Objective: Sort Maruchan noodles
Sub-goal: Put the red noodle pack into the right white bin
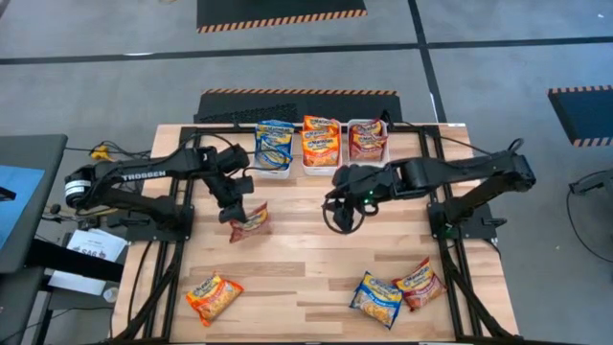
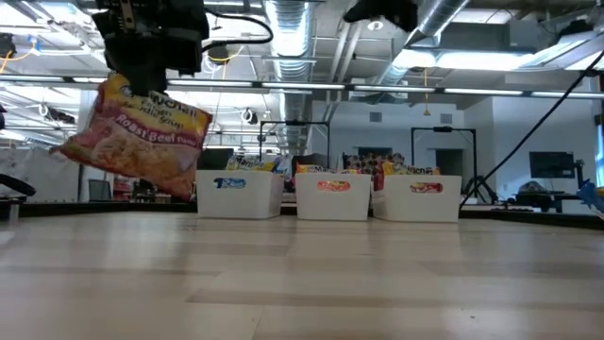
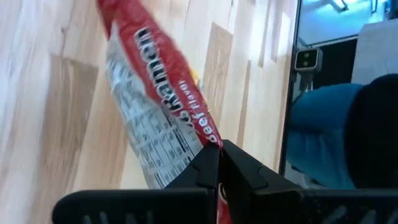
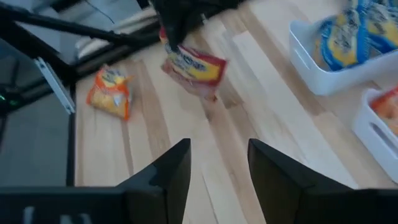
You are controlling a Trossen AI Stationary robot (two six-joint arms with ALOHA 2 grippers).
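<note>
Nearest the front edge of the wooden table [image 1: 306, 278], three packets lie flat: an orange packet [image 1: 213, 298] at front left, and at front right a blue packet [image 1: 376, 298] touching a dark red packet [image 1: 419, 283]. Further in, the left gripper [image 1: 236, 213] has its fingers clamped together on the top edge of a dark red Roast Beef packet [image 1: 251, 222], which hangs tilted, clear of the tabletop in the low view. Right of it, near the table's middle, the right gripper [image 1: 340, 213] hovers with fingers apart and nothing between them. Beyond both, along the far edge, three white trays sit side by side: the left tray [image 1: 273, 168] holds blue packets, the middle tray [image 1: 321, 169] orange ones, the right tray [image 1: 368, 159] dark red ones.
</note>
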